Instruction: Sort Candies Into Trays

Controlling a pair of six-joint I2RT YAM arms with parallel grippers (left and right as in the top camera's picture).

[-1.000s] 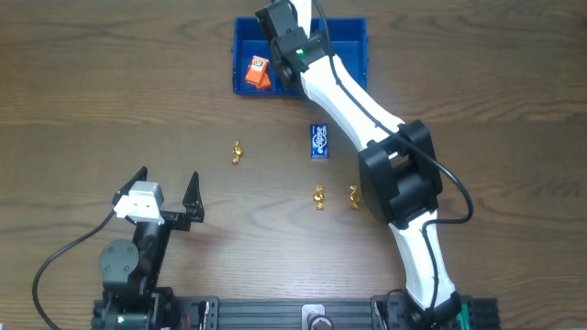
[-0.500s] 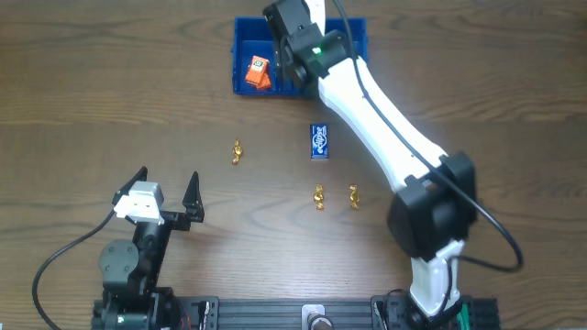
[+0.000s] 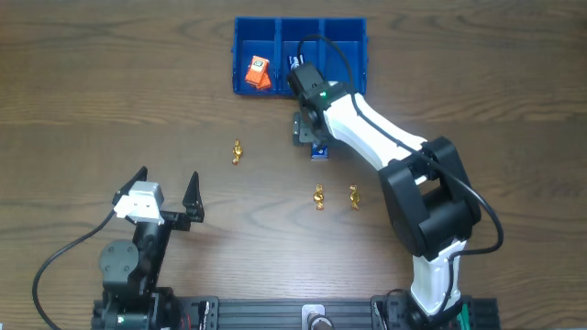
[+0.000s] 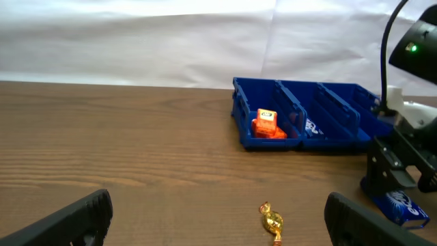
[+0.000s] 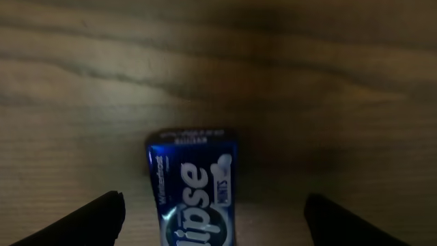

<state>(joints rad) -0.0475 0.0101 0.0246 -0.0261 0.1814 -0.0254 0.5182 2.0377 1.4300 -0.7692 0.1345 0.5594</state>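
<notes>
The right end effector (image 3: 310, 134) hung low over the blue mint pack (image 5: 194, 184), fingers spread wide and grasping nothing. The pack lay flat on the tabletop (image 3: 110, 101) between them, near the blue tray (image 3: 237, 55). The left end effector (image 3: 168, 188) gaped wide too, well apart from the pack and empty.

R arm (image 3: 367, 128): smooth white plastic links w/ chunky blk joint housings (image 3: 431, 197), a small green LED (image 3: 323, 92) lit nr the wrist, a thin blk cable (image 3: 500, 234) looping off its side, and dark fingers (image 5: 95, 215) on the R gripper (image 3: 310, 137). L arm (image 3: 138, 252): mostly blk, w/ a round motor housing (image 3: 115, 261) low down, a white block (image 3: 139, 200) at the wrist, blk wedge-shaped fingers (image 3: 193, 188) on the L gripper (image 3: 168, 174), and its own thin blk lead (image 3: 38, 280) curving from the base. Both sit on a blk metal rail (image 3: 275, 307) w/ knobs.
</notes>
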